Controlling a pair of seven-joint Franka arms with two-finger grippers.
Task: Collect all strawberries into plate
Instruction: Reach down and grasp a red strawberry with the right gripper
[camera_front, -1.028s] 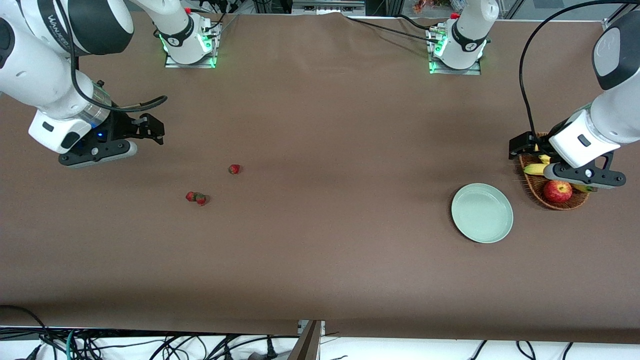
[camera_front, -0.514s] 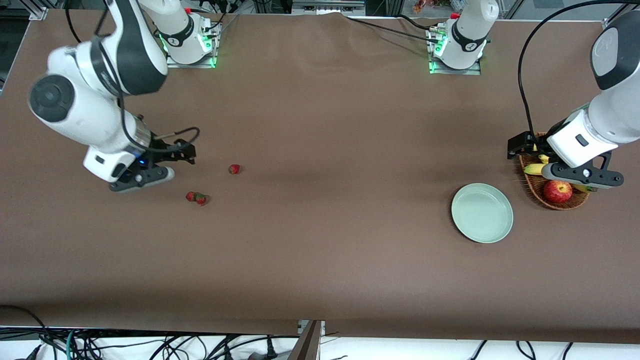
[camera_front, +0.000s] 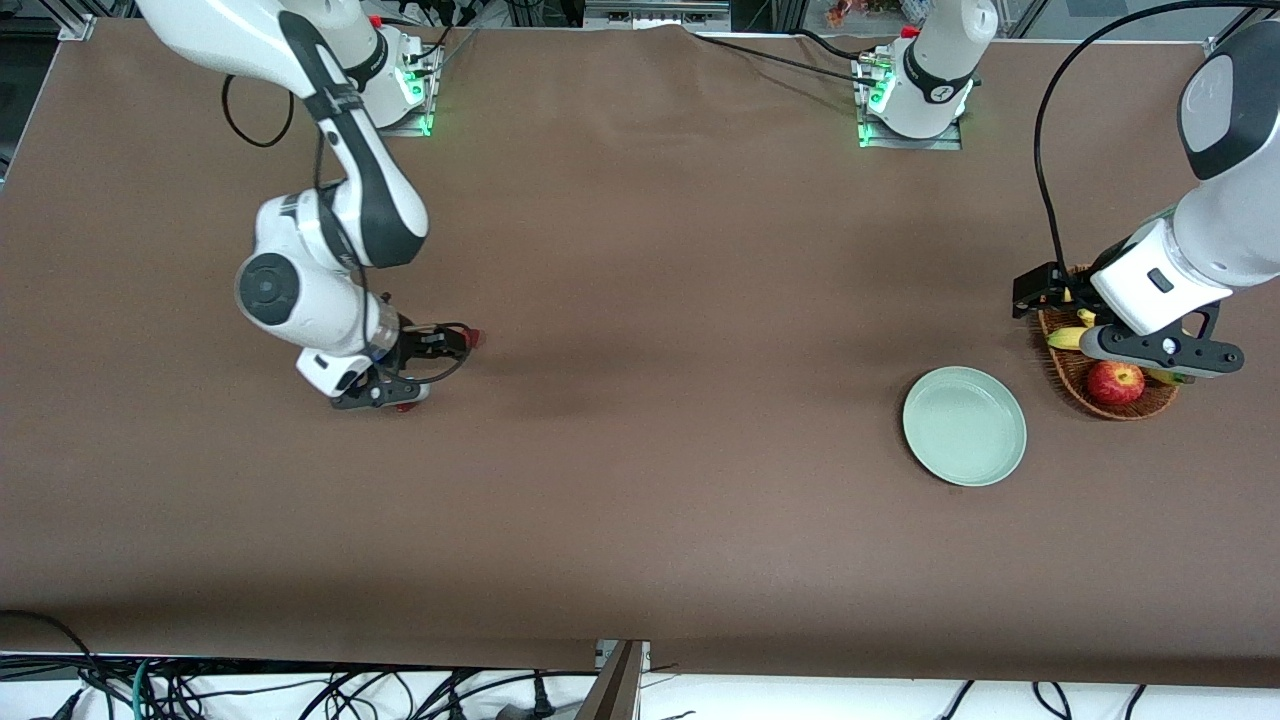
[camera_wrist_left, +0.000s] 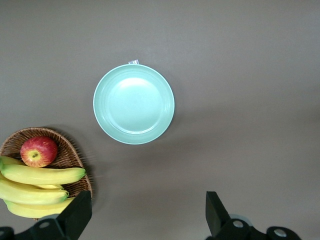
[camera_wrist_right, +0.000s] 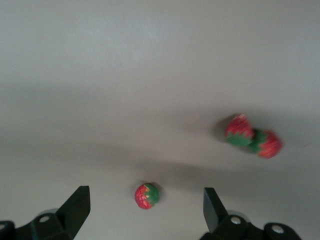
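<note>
Three strawberries lie toward the right arm's end of the table. In the right wrist view, one strawberry (camera_wrist_right: 146, 195) sits on the table between my open fingers, and the other two strawberries (camera_wrist_right: 239, 130) (camera_wrist_right: 268, 144) touch each other off to one side. My right gripper (camera_front: 452, 339) (camera_wrist_right: 145, 205) is open, low over the single strawberry (camera_front: 475, 337); its hand hides most of the pair (camera_front: 404, 407). The mint-green plate (camera_front: 965, 426) (camera_wrist_left: 133, 104) is empty near the left arm's end. My left gripper (camera_front: 1035, 288) (camera_wrist_left: 146, 210) is open and empty, waiting over the basket's edge.
A brown wicker basket (camera_front: 1075, 375) (camera_wrist_left: 70, 150) beside the plate holds a red apple (camera_front: 1115, 381) (camera_wrist_left: 38, 151) and bananas (camera_front: 1070, 337) (camera_wrist_left: 42, 175). Cables hang along the table's front edge.
My right arm has swung from the table's end toward the middle and lowered, bringing its open gripper over the strawberries. The left arm has hardly moved.
</note>
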